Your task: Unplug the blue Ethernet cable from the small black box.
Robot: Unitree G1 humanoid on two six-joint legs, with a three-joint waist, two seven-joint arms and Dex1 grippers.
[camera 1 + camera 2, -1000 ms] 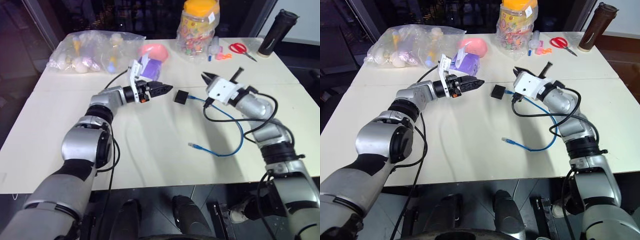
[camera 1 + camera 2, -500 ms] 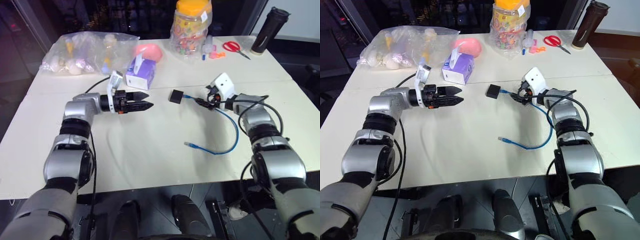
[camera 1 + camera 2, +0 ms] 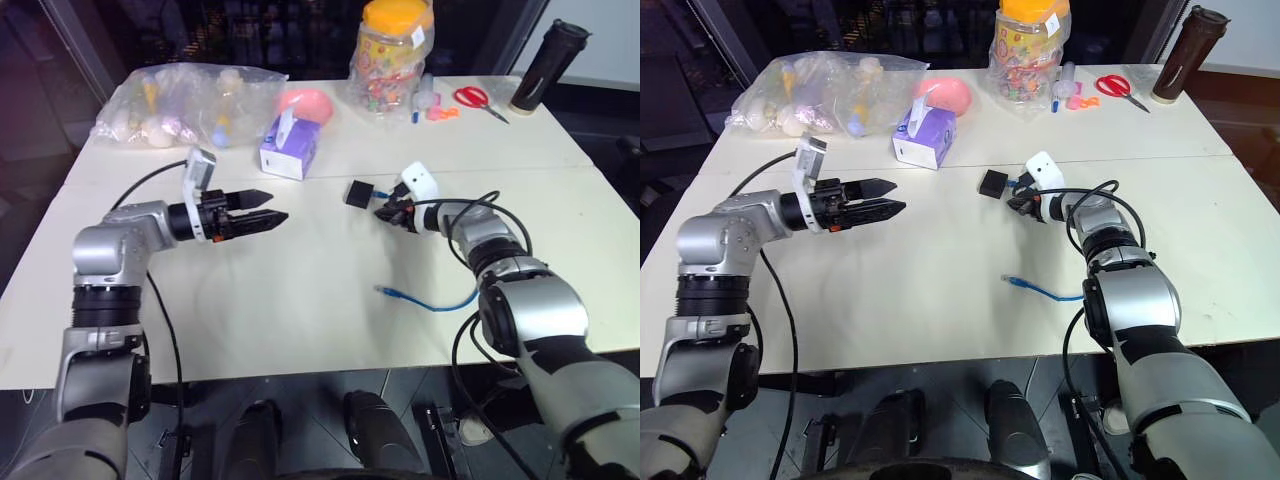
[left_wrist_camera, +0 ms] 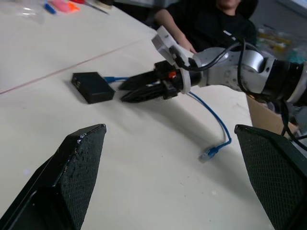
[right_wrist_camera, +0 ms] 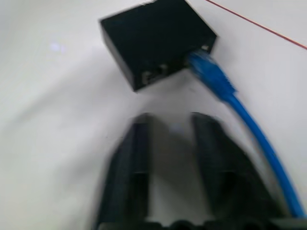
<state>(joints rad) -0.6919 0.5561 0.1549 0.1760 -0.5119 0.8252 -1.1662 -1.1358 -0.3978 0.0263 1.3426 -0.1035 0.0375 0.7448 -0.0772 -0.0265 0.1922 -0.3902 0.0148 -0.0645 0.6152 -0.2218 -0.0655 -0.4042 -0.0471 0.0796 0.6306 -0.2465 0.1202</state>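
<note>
The small black box (image 3: pixel 358 192) lies flat near the table's middle. The blue Ethernet cable (image 5: pixel 225 88) is plugged into its side. From there the cable runs under my right arm, and its free plug (image 3: pixel 385 291) rests nearer the front edge. My right gripper (image 3: pixel 383 212) is low over the table with its tips just short of the box. It is partly open with nothing in it, and the cable passes beside one finger (image 5: pixel 211 158). My left gripper (image 3: pixel 268 206) hangs open and level, well to the left of the box and pointing toward it.
A purple tissue box (image 3: pixel 290 150) and a pink object (image 3: pixel 305 102) stand behind the left gripper. A clear bag of items (image 3: pixel 180 100) lies at the back left. A candy jar (image 3: pixel 395 55), red scissors (image 3: pixel 478 97) and a dark bottle (image 3: pixel 545 65) are at the back right. A person in black (image 4: pixel 216 24) sits beyond the table.
My left gripper has drawn back to the left, away from the box. My right gripper has come down from above the cable to the table beside the box, rolling as it went.
</note>
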